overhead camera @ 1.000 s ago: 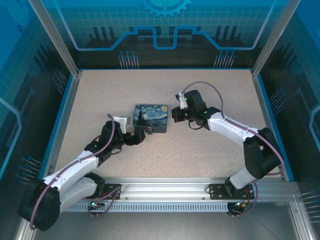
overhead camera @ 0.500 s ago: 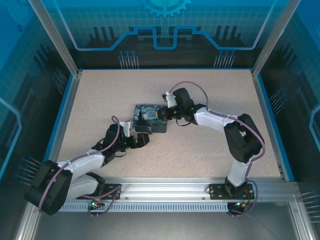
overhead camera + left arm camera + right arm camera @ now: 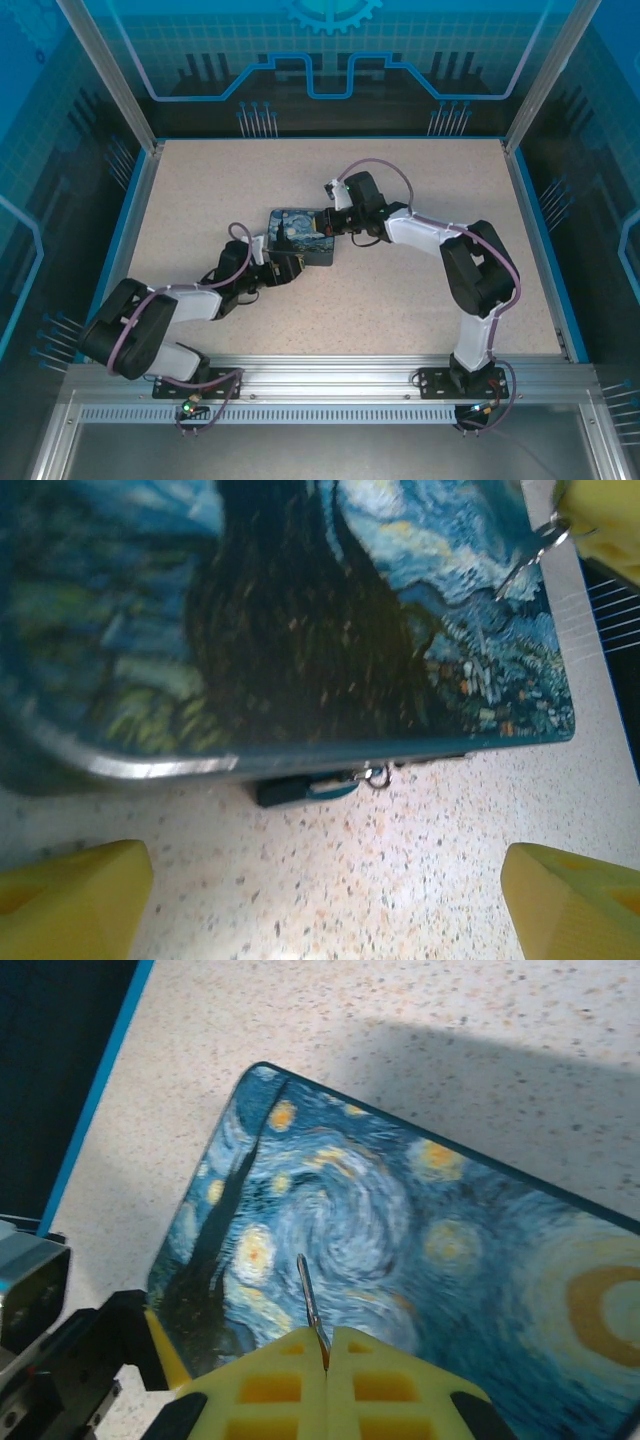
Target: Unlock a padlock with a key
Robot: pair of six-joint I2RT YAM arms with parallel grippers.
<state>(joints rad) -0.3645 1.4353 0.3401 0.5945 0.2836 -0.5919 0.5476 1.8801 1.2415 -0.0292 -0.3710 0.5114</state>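
Paint in blue and yellow swirls covers the lid of the tin that lies just under the right hand. That hand is clenched on the key: its yellow fingers press flat together and the thin dark sliver sticks out from between them, pointing away from the palm over the lid. Whether the key's tip touches the lid I cannot tell. The left hand is released, its two yellow fingertips spread wide and low over the speckled surface. Straight ahead of it, beyond the gap between those fingertips and apart from both, the padlock sits at the foot of the tin's near wall, with a small ring just beside it.
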